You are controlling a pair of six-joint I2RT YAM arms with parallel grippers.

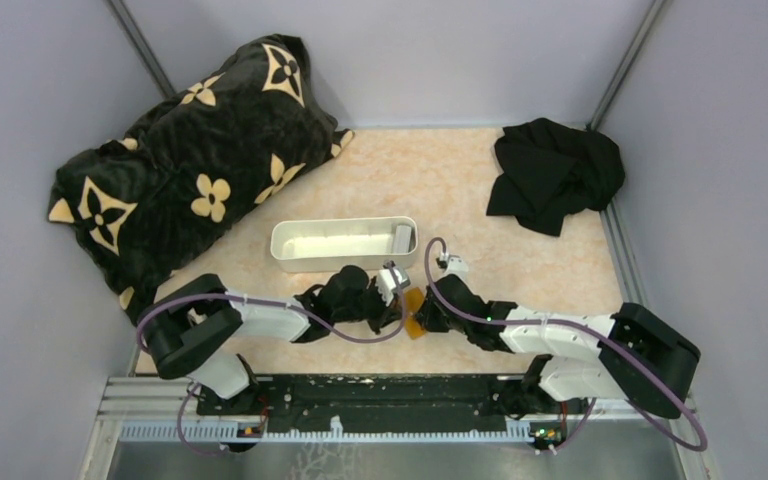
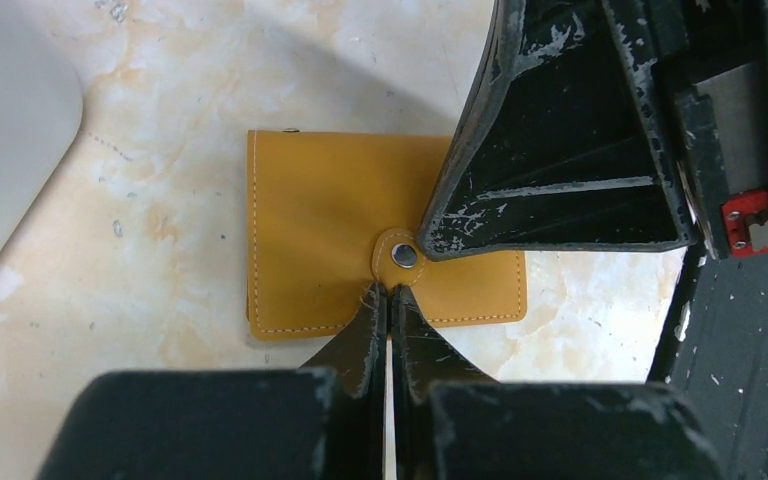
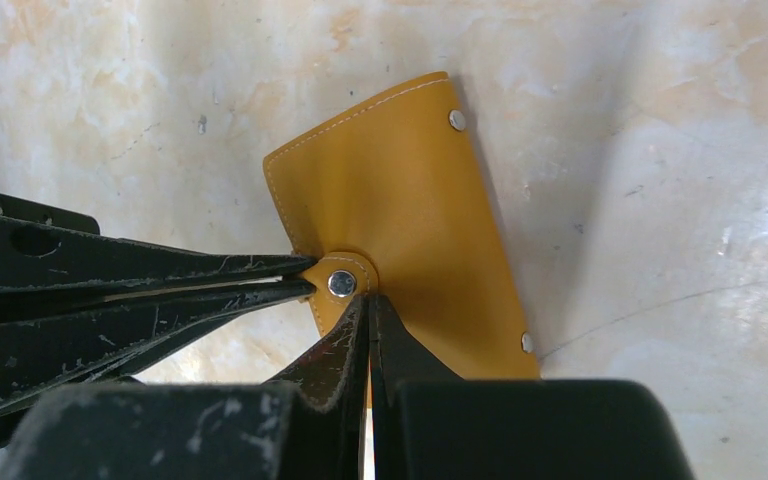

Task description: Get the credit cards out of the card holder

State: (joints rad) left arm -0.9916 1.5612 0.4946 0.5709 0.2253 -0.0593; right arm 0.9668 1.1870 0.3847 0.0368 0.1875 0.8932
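Centrally, close to the near edge of the counter [image 1: 440,180], the card holder [image 2: 330,220] is found lying flat and folded shut, its orange-tan outer face turned up. Its inside is hidden, so the credit cards cannot be made out. A rounded snap tab [image 2: 401,255] is laid over the upper face, with its metal stud showing.

The left end effector [image 2: 390,295] is seen with its fingers pressed together. Its tips are set at the edge of the holder, right against the base of the tab. Whether any leather is pinched between them cannot be told.

The right end effector [image 3: 368,305] is likewise closed to a thin slit, and its tips are placed just beside the stud, from the opposite side. In the right wrist view the two pairs of tips are shown converging on the tab at an angle, almost touching one another. The holder is thus framed between the two end effectors, with most of its body extending away from their tips.

Farther from the near edge, just beyond the arms, a long white tray [image 1: 340,262] is set on the counter. A black pillow with tan flowers [image 1: 190,160] is lodged in the far left corner, and a crumpled black cloth [image 1: 555,175] is left in the far right corner.
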